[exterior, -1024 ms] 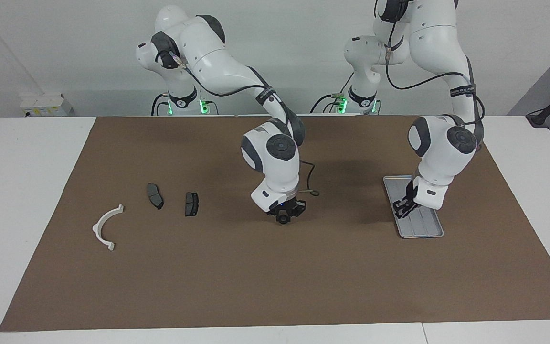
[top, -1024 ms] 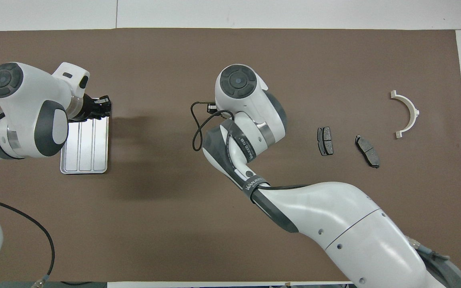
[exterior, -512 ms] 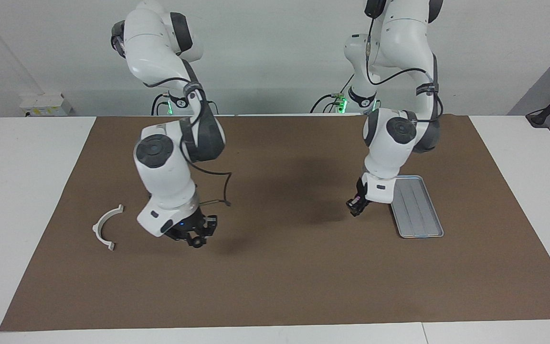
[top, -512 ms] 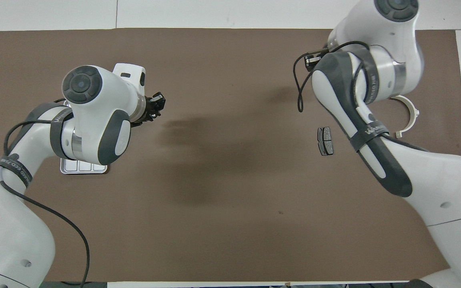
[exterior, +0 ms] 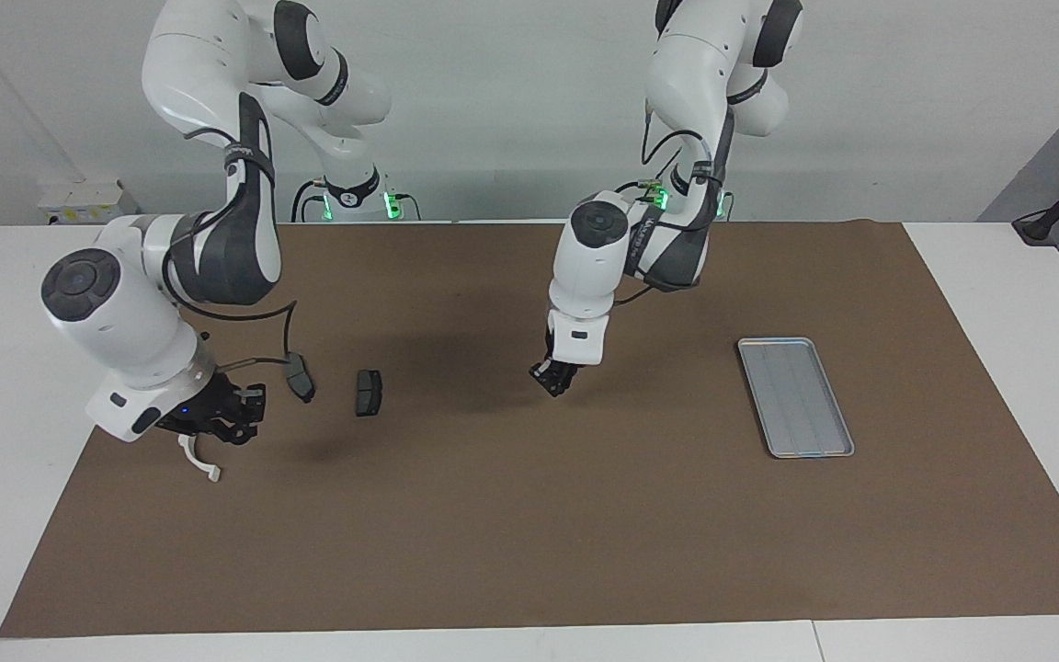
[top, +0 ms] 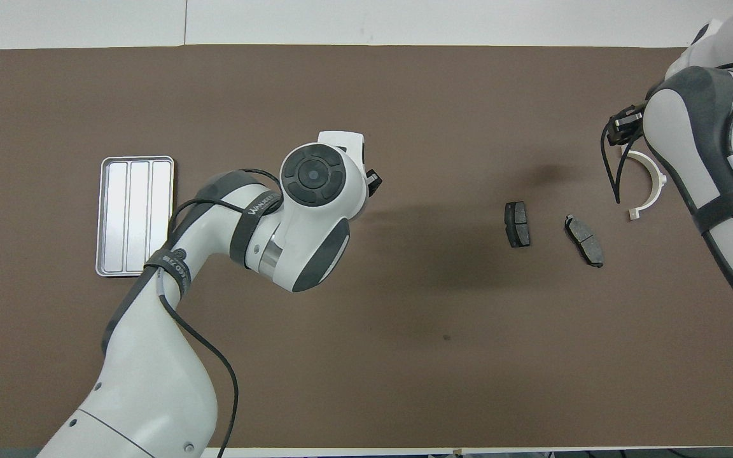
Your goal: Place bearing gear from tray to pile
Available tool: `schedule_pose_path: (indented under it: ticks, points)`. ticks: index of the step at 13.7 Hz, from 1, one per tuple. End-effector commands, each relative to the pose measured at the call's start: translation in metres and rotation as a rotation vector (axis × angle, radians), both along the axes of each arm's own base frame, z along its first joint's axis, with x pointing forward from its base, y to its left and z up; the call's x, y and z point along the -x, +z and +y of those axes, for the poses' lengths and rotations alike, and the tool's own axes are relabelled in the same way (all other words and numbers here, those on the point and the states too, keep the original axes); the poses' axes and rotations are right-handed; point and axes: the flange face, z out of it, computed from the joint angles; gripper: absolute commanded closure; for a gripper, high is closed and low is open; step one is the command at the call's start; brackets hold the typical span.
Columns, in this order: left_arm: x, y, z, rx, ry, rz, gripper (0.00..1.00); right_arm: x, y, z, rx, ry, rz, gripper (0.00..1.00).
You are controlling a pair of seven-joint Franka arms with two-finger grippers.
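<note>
- Away from the tray now and over the bare middle of the brown mat: the left gripper, a second ago low over the tray's end farther from the robots.
- Partly open, fingertips a little apart; impossible to tell whether anything small sits between them.
- Swung from mid-mat to the right arm's end of the table: the right gripper, hanging high over the white bracket.
- Cannot tell how its jaws stand; dark fingers against dark shadow.
- Bearing gear not to be made out anywhere; a second ago a small dark round part showing at the right gripper's tip.
- Unmoved: tray, bracket, both pads.
- Tray toward the left arm's end: silver-grey metal, flat, rounded corners, raised rim, lengthwise ridges.
- Pile toward the right arm's end: bracket a smooth white plastic half-ring with squared end tabs, partly covered by the gripper.
- Beside it, two matte dark grey brake pads, small and flat, lying apart from each other on the mat.
</note>
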Motion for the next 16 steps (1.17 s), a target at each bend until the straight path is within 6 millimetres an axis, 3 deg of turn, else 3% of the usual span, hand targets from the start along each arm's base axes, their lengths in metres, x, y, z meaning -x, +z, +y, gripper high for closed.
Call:
schedule_pose_path:
  ticks: [1,2,5,14,15,16]
  points:
    - [-0.004,-0.027,-0.01,-0.07,0.008,-0.017,1.0,0.037,-0.027,0.002,0.001,0.012,-0.033,1.0]
    - [-0.006,-0.042,-0.012,-0.073,0.013,-0.015,1.0,0.044,-0.035,0.004,0.003,0.004,-0.049,1.0]
    - [-0.011,-0.035,-0.015,-0.07,0.014,-0.021,1.0,0.057,-0.055,0.007,0.003,-0.004,-0.047,1.0]
    - [-0.007,-0.043,-0.011,-0.091,0.01,-0.009,1.0,0.053,-0.087,0.008,0.0,0.006,-0.084,1.0]
    - [-0.007,-0.044,-0.011,-0.093,0.01,-0.006,0.87,0.052,-0.092,0.007,0.0,0.008,-0.091,1.0]
    - [-0.007,-0.044,-0.011,-0.093,0.012,-0.006,0.65,0.052,-0.095,0.006,0.0,0.012,-0.093,1.0]
